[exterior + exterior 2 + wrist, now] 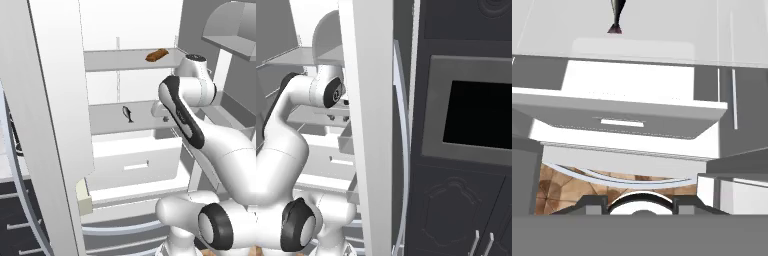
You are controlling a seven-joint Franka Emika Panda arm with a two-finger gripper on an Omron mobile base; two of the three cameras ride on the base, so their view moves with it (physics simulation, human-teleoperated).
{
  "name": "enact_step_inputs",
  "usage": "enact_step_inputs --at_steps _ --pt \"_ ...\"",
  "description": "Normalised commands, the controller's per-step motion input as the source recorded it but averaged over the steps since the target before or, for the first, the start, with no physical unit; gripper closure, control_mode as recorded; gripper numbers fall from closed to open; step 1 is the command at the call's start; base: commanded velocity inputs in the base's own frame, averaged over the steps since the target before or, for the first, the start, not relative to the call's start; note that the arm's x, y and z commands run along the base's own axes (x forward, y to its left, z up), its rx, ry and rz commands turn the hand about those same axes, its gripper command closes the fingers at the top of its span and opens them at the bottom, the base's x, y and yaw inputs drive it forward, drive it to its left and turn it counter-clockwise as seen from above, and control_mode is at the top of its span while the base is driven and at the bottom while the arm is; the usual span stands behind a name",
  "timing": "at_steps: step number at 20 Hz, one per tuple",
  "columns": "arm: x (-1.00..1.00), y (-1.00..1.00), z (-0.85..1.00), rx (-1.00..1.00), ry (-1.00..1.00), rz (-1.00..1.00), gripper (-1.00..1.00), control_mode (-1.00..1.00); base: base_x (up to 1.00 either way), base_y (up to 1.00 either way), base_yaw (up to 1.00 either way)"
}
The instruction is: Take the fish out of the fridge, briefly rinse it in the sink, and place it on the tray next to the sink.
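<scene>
The fridge (107, 122) stands open in front of me. The small dark fish (128, 114) lies on its grey middle shelf, left of my white hand. In the hand view the fish's tail (615, 22) shows at the top edge, far beyond the gripper (639, 205). The gripper's fingertips (589, 204) stand apart with nothing between them, looking down over the white drawers. The gripper is open and does not touch the fish. The sink and the tray are out of view.
A brown loaf-like lump (157, 55) rests on the upper shelf. A white drawer (135, 162) with a slot handle sticks out below the fish's shelf. The broad fridge door (55, 100) stands at the left. A dark oven cabinet (476, 115) is on the right.
</scene>
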Motion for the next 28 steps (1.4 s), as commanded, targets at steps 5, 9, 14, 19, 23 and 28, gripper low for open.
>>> enact_step_inputs --at_steps 5,9,14,19,23,28 --pt "0.08 0.51 -0.09 0.0 -0.03 0.0 -1.0 -1.0 0.0 0.0 0.0" --pt "0.19 0.66 -0.19 0.0 -0.05 0.0 -1.0 -1.0 0.0 0.0 0.0" --pt "0.31 0.14 -0.24 0.01 -0.08 0.0 -1.0 -1.0 0.0 0.0 0.0" --pt "0.53 0.0 -0.09 -0.01 0.0 -0.02 -1.0 -1.0 0.0 0.0 0.0" --pt "0.69 0.0 -0.05 0.0 0.0 -0.04 -1.0 -1.0 0.0 0.0 0.0" --pt "0.41 0.0 -0.22 0.0 -0.01 -0.01 -1.0 -1.0 0.0 0.0 0.0"
